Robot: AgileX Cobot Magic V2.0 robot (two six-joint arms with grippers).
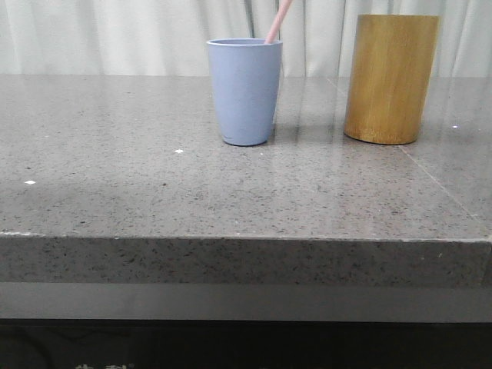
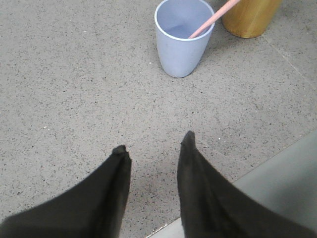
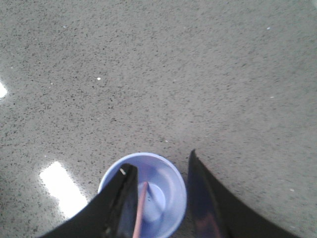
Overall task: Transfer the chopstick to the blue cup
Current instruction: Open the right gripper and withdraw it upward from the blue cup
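The blue cup (image 1: 244, 92) stands upright on the grey stone table. One pink chopstick (image 1: 278, 21) stands in it and leans toward the bamboo holder. The right wrist view looks straight down into the cup (image 3: 166, 196). My right gripper (image 3: 161, 159) is open above it, and the chopstick (image 3: 141, 208) runs beside one finger, its tip on the cup's bottom. My left gripper (image 2: 154, 142) is open and empty over the table near the front edge. From there the cup (image 2: 178, 49) and chopstick (image 2: 213, 19) lie well ahead. Neither gripper shows in the front view.
A taller yellow-brown bamboo cylinder (image 1: 390, 77) stands to the right of the cup, also in the left wrist view (image 2: 250, 17). The table's front edge (image 1: 246, 237) runs across the front view. A white curtain hangs behind.
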